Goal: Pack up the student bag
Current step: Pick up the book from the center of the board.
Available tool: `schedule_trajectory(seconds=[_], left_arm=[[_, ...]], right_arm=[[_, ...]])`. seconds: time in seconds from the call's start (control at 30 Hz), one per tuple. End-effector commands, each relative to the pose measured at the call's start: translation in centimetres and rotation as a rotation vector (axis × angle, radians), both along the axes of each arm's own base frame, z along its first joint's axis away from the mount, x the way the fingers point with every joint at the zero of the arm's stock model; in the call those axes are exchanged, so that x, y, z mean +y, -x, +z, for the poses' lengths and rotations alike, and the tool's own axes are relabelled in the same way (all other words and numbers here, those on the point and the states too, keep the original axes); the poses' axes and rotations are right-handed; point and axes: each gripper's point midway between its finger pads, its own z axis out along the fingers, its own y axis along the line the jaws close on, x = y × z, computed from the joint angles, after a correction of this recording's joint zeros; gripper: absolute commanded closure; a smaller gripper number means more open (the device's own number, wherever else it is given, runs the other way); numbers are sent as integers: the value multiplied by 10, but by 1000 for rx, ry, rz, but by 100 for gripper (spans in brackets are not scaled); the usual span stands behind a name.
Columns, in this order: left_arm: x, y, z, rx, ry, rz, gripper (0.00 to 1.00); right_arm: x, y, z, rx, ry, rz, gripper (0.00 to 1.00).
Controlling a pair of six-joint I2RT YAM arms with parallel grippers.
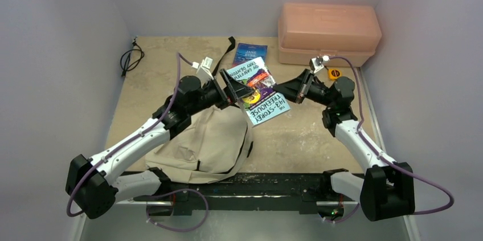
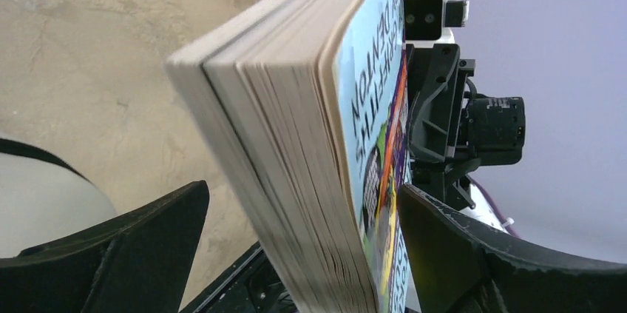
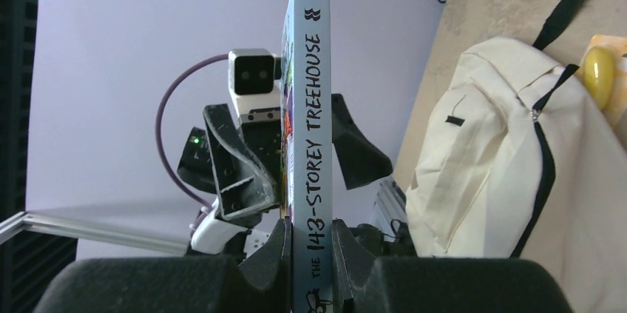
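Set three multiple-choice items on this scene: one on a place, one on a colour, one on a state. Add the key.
1. Where does the pink box stand?
A. At the far right of the table
B. Between the arm bases
C. At the near left edge

2. What colour is the backpack?
A. Red
B. Cream
C. Green

3. What holds the book?
A. Nothing; it lies flat
B. Nothing; it stands propped against the far wall
C. The right fingers, shut on its spine, while the left fingers stand open around it

Key:
1 A: the top view shows the box against the far wall, on the right.
2 B: its fabric is pale cream with black zips.
3 C: the right wrist view shows the spine pinched, and the left wrist view shows a gap beside the pages.
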Motion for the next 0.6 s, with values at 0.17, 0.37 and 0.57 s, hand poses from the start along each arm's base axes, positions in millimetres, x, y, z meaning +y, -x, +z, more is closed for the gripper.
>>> schedule_trajectory(seconds=[0.17, 0.37, 0.57], left_arm=[[-18, -2, 36, -83, 197, -66, 34], [-15, 2, 34, -72, 236, -52, 82], [-6, 6, 37, -77, 223, -29, 98]], right_arm=[[7, 17, 39, -116, -69, 54, 100], [12, 17, 32, -111, -57, 70, 100], [14, 16, 34, -135, -23, 69, 100]])
